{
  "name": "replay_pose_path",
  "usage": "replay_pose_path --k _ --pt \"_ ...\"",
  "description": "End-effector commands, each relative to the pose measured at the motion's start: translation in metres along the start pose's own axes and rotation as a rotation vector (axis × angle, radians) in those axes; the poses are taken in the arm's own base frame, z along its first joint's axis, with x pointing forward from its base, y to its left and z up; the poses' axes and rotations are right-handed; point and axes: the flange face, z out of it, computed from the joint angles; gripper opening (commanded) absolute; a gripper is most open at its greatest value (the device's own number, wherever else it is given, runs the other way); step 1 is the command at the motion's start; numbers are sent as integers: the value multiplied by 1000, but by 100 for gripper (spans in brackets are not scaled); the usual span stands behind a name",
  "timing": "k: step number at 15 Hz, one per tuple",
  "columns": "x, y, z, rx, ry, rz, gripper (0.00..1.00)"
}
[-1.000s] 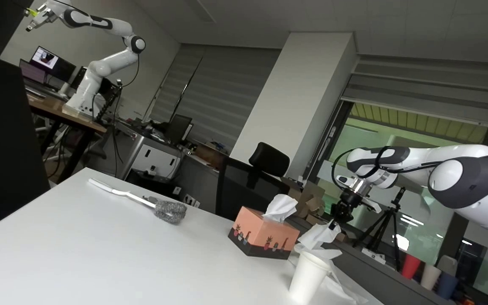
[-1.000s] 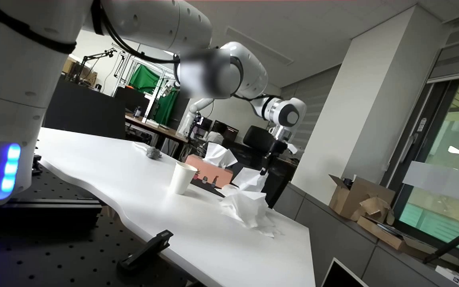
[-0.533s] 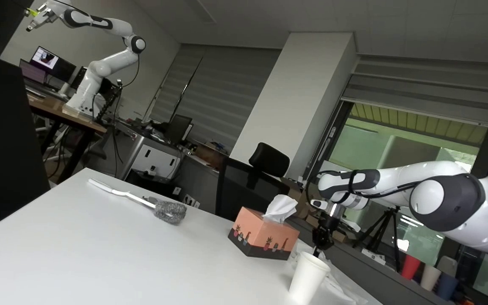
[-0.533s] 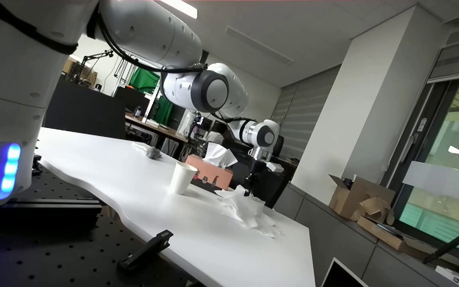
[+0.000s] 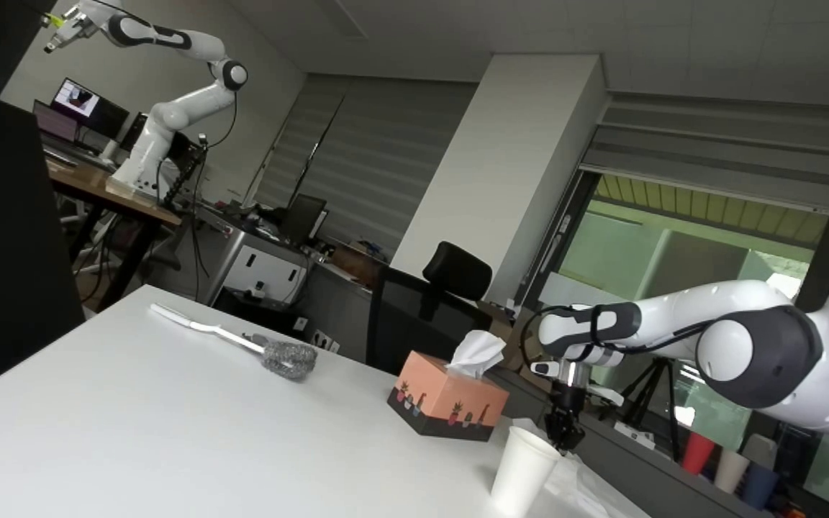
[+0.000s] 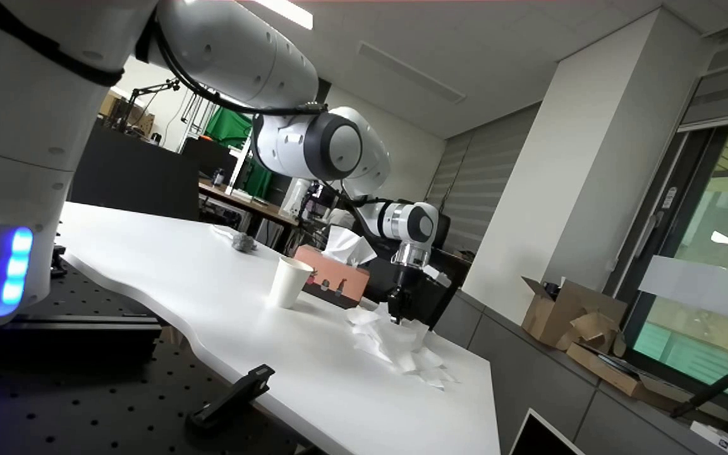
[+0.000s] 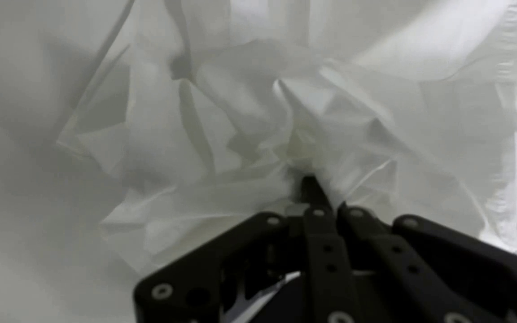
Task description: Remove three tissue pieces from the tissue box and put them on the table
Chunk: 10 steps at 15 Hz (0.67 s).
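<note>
Pincer [image 7: 326, 199] pinched closed on tissue [image 7: 249, 107], low over the table [image 5: 242, 446]!
1 cup [image 5: 524, 471] partly blocks the tissue in an exterior view; box [image 5: 450, 403] nearby, brush [image 5: 289, 360] well apart.

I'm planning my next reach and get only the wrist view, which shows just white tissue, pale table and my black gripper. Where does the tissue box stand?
Observer: In both exterior views the tissue box stands on the table beside the heap of tissues; whether they touch I can't tell.
Operator: Does anything stick out of its top?
Observer: Yes, a white tissue pokes up from it.
Operator: Is anything else standing near the box that I might knock?
Observer: A white paper cup stands near it, open end up.
</note>
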Motion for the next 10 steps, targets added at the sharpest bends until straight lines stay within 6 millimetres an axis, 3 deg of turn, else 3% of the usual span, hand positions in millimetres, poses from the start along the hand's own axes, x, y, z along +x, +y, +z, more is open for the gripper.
replay_pose_path --k 1,3,10 --pt "-9 -4 -7 31 -19 39 26" --pt "-13 -4 -27 5 13 43 34" --pt "-45 0 -182 -222 24 65 80"
